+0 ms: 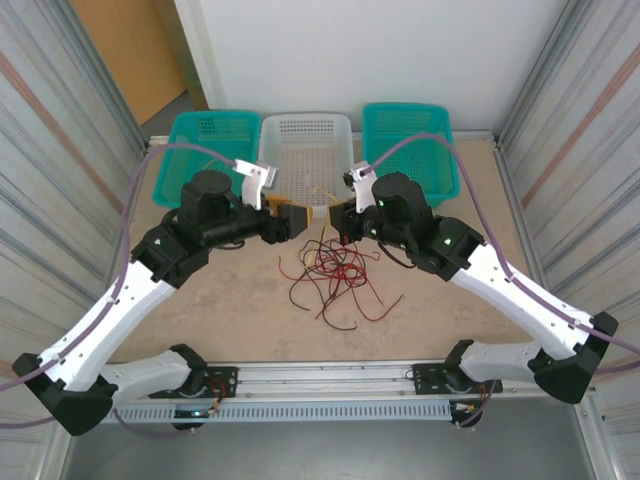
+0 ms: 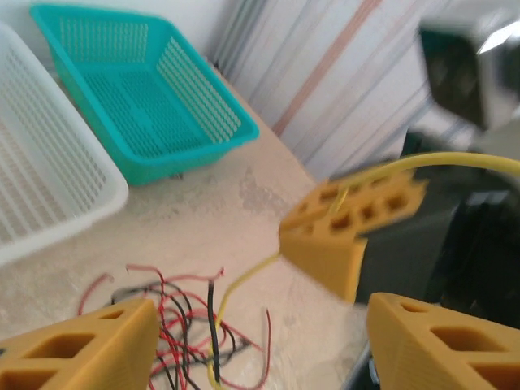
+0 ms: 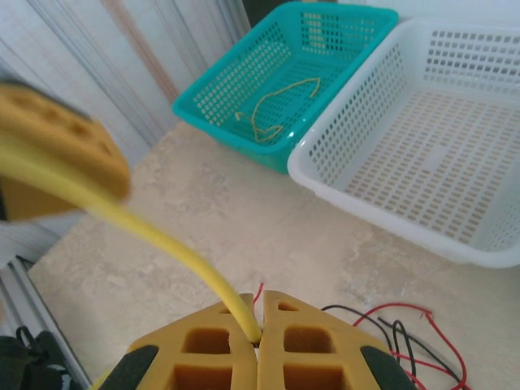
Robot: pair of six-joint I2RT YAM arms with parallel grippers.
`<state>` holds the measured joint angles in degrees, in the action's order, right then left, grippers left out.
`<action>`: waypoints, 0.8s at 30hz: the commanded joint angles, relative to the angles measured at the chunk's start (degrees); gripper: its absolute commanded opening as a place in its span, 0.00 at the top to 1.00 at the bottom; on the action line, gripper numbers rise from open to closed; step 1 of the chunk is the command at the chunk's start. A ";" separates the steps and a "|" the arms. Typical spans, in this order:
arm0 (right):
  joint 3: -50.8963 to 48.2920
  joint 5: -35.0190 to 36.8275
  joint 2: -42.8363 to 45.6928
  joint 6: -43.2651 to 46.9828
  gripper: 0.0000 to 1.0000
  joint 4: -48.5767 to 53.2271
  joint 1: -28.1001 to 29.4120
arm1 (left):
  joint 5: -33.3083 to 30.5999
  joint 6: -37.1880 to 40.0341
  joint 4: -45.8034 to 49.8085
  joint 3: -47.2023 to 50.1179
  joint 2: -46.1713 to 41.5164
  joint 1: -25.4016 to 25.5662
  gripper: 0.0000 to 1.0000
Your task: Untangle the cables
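Closest to the lens, your right gripper [image 3: 258, 322] has its two orange fingers pressed together, pinching a thin yellow wire [image 3: 223, 299]. That wire curves loosely past the left gripper [image 2: 262, 321], whose fingers stand spread wide with nothing clamped between them.

From the pinch the yellow strand drops to the loose heap of red and black curly wires [image 1: 335, 272] on the beige table [image 1: 220, 300], just in front of the baskets. I judge its lower end is caught in that heap. One tan wire [image 3: 272, 114] lies in a teal plastic mesh basket [image 3: 188, 112].

Watch the pull. With your left fingers open, nothing anchors the heap, so lifting could drag red and black strands along. The wire is thin, so a snag could slide it out of the pinch. Your two grippers sit near each other, so a careless swing could knock them together.
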<state>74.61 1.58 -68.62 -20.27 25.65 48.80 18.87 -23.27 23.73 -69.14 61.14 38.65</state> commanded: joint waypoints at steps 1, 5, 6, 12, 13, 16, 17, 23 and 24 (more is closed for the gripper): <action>3.08 3.45 1.82 1.40 1.00 -0.95 -1.21 | 4.37 -2.01 -7.25 5.68 -4.30 1.91 0.24; 3.41 4.11 1.56 0.82 1.00 0.26 -3.20 | -0.34 3.65 -13.35 12.30 -10.29 10.01 0.11; 3.12 3.79 1.72 0.55 1.00 0.02 -3.51 | -2.14 5.27 -13.68 13.19 -10.87 11.44 0.11; 1.89 5.18 2.48 -0.69 1.00 0.06 -3.62 | -6.22 11.93 -14.85 14.00 -8.99 14.72 0.11; 1.61 5.27 2.76 -0.91 1.00 -0.05 -3.60 | -6.86 13.10 -14.91 13.95 -8.47 15.14 0.10; 0.74 5.18 3.64 -1.58 1.00 -0.32 -3.60 | -13.02 18.92 -14.94 13.95 -6.84 18.02 0.10; 0.49 5.10 3.88 -1.72 1.00 -0.33 -3.60 | -17.26 21.49 -14.94 13.91 -6.21 19.76 0.11; -1.11 5.00 5.03 -2.38 1.00 -0.31 -3.62 | -30.41 34.94 -19.44 13.13 -0.72 25.84 0.33; -1.28 5.08 5.21 -2.32 1.00 -0.34 -3.62 | -32.69 36.18 -20.29 12.91 0.23 26.47 0.41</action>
<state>74.32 5.82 -64.75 -20.97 25.91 45.30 -4.14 4.16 7.68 -55.42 59.51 63.99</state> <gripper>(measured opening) 0.047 0.627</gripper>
